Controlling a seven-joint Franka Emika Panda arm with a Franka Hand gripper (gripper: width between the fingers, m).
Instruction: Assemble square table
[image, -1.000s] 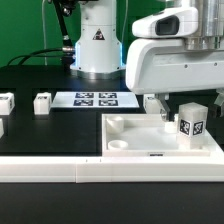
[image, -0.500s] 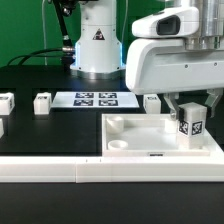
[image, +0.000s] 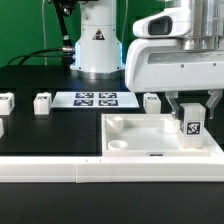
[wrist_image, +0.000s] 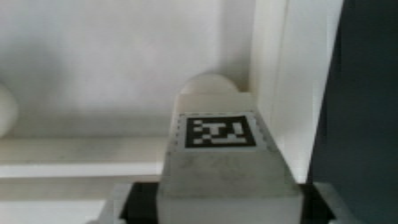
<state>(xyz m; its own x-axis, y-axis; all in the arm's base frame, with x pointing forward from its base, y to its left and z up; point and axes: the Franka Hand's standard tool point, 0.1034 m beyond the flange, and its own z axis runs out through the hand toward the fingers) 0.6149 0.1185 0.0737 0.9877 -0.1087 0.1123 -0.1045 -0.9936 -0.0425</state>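
Observation:
The square table top (image: 150, 148) is a white slab with a raised rim and corner sockets, lying at the exterior view's right. My gripper (image: 191, 113) hangs over its near right corner and is shut on a white tagged leg (image: 192, 125), standing upright in the corner socket. In the wrist view the leg (wrist_image: 217, 145) fills the middle between the dark fingers (wrist_image: 139, 205), with the slab's rim (wrist_image: 267, 60) behind it. Four more legs stand on the black table: two at the far left, one (image: 42, 101) left of the marker board and one (image: 6, 102) right of it.
The marker board (image: 96, 99) lies flat at the back centre. A long white border rail (image: 60, 170) runs along the front. The arm's white base (image: 98, 45) stands behind the marker board.
The gripper has closed on the leg. The other parts have not moved.

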